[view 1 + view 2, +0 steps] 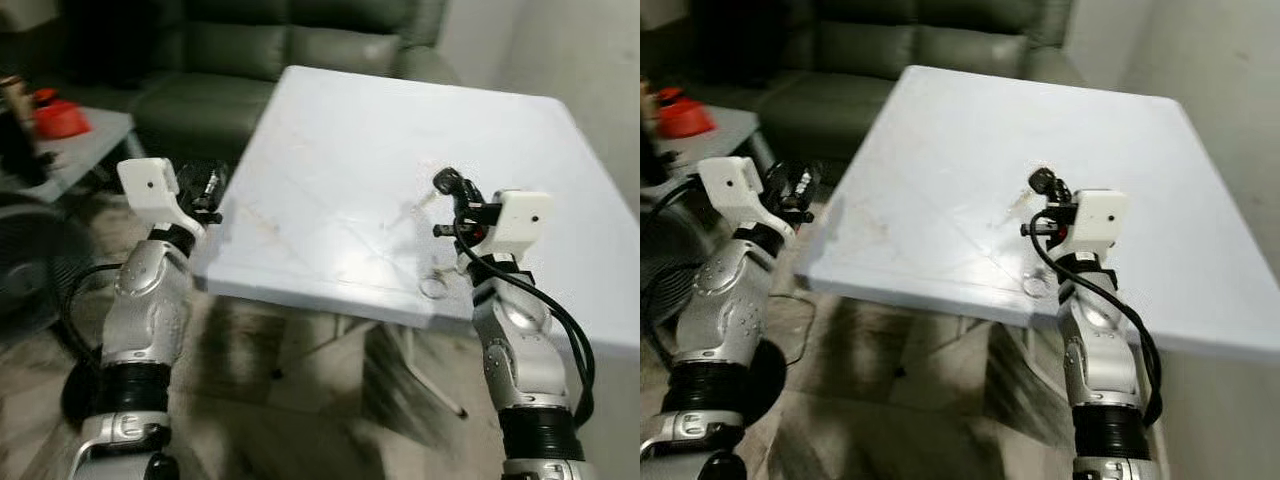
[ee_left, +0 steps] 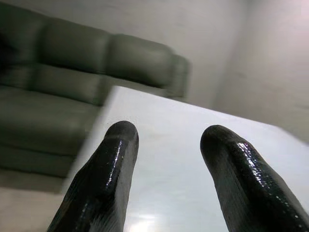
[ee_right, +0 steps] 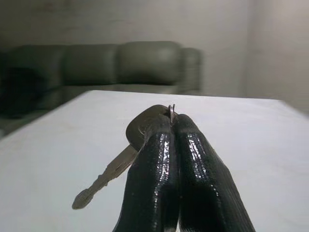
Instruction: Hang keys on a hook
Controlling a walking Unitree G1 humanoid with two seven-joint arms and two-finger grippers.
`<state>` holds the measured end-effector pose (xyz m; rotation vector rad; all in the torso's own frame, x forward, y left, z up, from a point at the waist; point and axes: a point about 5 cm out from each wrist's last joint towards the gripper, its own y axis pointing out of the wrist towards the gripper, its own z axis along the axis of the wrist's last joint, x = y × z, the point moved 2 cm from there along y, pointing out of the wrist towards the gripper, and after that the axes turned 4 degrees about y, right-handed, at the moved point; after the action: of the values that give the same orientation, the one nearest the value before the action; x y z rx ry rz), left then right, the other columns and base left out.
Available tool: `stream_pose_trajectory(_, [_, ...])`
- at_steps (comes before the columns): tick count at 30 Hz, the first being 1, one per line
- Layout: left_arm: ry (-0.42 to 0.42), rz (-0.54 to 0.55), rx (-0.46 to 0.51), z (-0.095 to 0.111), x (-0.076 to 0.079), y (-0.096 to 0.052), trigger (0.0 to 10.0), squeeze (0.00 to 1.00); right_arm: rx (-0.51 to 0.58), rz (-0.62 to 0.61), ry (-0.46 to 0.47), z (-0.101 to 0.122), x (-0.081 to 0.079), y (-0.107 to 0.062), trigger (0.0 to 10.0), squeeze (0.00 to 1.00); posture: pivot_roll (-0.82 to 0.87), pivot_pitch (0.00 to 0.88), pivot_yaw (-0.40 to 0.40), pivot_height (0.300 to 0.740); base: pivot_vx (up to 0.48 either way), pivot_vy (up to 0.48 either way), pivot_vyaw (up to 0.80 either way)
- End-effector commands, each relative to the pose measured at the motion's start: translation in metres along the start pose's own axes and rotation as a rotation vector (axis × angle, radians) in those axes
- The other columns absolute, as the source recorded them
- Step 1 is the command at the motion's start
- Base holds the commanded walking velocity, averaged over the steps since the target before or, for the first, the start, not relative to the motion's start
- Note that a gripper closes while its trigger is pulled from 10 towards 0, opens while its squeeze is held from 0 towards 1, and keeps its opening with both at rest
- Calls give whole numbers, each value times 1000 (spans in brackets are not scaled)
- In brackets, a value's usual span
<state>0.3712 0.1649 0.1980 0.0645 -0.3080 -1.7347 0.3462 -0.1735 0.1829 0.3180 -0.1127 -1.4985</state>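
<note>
A dark green sofa (image 1: 250, 50) stood beyond the far edge of the white tabletop (image 1: 400, 150), whose broad surface lay mostly bare. No writing was legible anywhere. The left gripper (image 2: 166, 179) hovered off the tabletop's near left corner, fingers spread. The right gripper (image 3: 174, 145), above the near edge, pinched the keys (image 3: 123, 162), held clear of the tabletop.

The right gripper (image 3: 173, 126) is raised at 2 o'clock, fingers pinched together; the left gripper (image 2: 166, 140) is held at 10 o'clock, fingers spread.
</note>
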Motion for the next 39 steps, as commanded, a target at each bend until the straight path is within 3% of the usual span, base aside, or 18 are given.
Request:
stream_pose_trajectory(1, [-3, 10, -9, 0, -1, 1, 10000, 0, 9, -8, -8, 5, 4, 0, 10000, 0, -23, 64, -20, 740, 0, 0, -781])
stream_pose_trajectory(21, [-24, -8, -21, -3, 4, 3, 10000, 0, 8, -6, -36, 7, 4, 0, 10000, 0, -31, 45, -25, 740, 0, 0, -781])
stream_pose_trajectory(28, [-23, -16, -21, -3, 6, 4, 10000, 0, 11, -10, -40, 8, 6, 0, 10000, 0, -35, 38, -24, 740, 0, 313, -781])
stream_pose_trajectory(39, [-21, -12, -12, -1, 9, 7, 10000, 0, 13, -8, -48, 9, 6, 0, 10000, 0, -42, 29, -28, 740, 0, 0, -781])
